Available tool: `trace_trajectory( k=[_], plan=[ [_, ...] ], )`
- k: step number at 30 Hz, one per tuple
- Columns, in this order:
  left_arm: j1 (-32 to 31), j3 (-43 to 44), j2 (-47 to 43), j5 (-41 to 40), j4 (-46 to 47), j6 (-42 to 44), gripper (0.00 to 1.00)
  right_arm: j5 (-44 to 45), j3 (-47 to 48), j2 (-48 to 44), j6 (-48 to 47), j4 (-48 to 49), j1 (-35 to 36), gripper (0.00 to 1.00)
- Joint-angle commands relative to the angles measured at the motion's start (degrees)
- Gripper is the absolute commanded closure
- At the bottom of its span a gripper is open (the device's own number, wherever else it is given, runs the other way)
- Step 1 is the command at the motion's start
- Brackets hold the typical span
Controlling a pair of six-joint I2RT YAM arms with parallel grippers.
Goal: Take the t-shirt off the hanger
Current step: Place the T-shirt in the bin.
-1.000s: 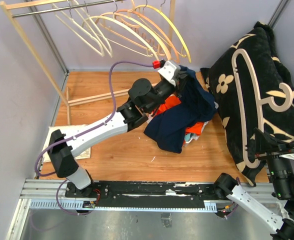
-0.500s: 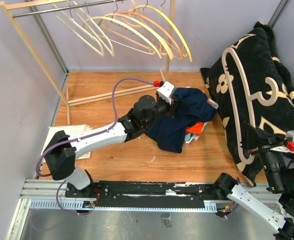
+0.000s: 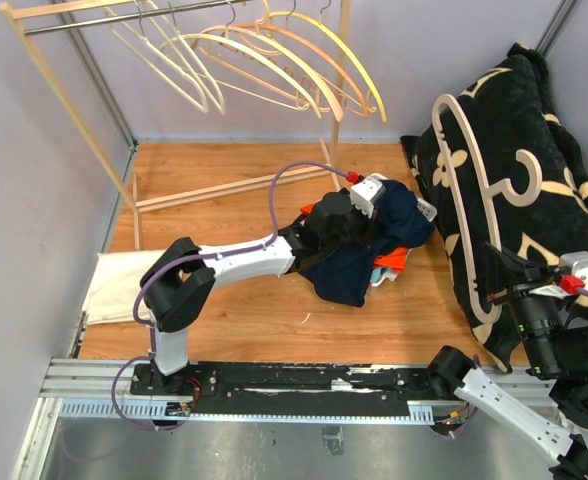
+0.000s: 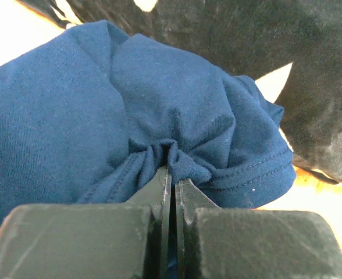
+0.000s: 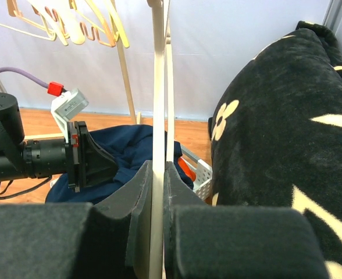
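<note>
The navy t-shirt [image 3: 406,215] lies bunched over a basket at the middle of the floor, off the hanger. My left gripper [image 3: 376,208] is shut on a fold of the t-shirt [image 4: 72,110]; its jaws [image 4: 172,174] pinch the cloth between their tips. My right gripper [image 3: 519,296] is shut on a bare cream hanger [image 3: 452,200] and holds it upright at the right, in front of a black blanket. In the right wrist view the hanger [image 5: 158,87] rises from between the closed pads of the gripper [image 5: 159,168], with the t-shirt [image 5: 130,145] beyond it.
A wooden rack with several empty hangers [image 3: 274,60] stands at the back. A black blanket with a cream pattern [image 3: 534,150] fills the right side. A white basket [image 5: 201,172] holds an orange garment [image 3: 390,262]. A white cloth [image 3: 114,285] lies at the left.
My left arm has moved down with the navy t-shirt, laying it over the basket. My right gripper has shifted the hanger slightly up and left.
</note>
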Motion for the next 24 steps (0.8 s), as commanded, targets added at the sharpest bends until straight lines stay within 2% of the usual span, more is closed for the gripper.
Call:
trace_trajectory(
  k=[1, 3, 6, 8, 10, 11, 12, 24],
  plan=[
    [-0.33, 2.47, 1.08, 1.96, -3.68, -1.72, 0.99, -0.83, 0.5, -0.03, -0.25, 2.92, 1.16, 0.99],
    [-0.28, 1.98, 0.45, 1.25, -4.68, -1.48, 0.99, -0.97, 0.37, 0.25, -0.21, 3.14, 1.16, 0.99],
    [-0.35, 1.4, -1.73, -0.03, -6.72, -0.94, 0.86, -1.39, 0.16, 0.84, -0.11, 3.77, 1.18, 0.99],
    [-0.35, 0.17, -4.08, -0.71, -6.71, -0.58, 0.56, -1.42, 0.07, 1.17, -0.19, 4.33, 1.16, 0.99],
    [-0.41, -1.13, -6.72, -0.71, -5.94, -0.32, 0.32, -1.4, -0.06, 1.44, -0.36, 5.13, 1.14, 0.99],
    [-0.51, -1.64, -8.45, -0.57, -5.52, -0.08, 0.23, -1.4, -0.1, 1.57, -0.45, 5.62, 1.14, 0.99],
    [-0.6, -1.85, -9.74, -0.28, -5.06, 0.15, 0.18, -1.33, -0.11, 1.74, -0.51, 5.93, 1.14, 0.99],
    [-1.6, -3.5, -20.41, 2.61, -2.76, 0.8, 0.12, -0.41, -0.7, 2.35, -0.39, 8.51, 1.19, 0.99]
  ],
)
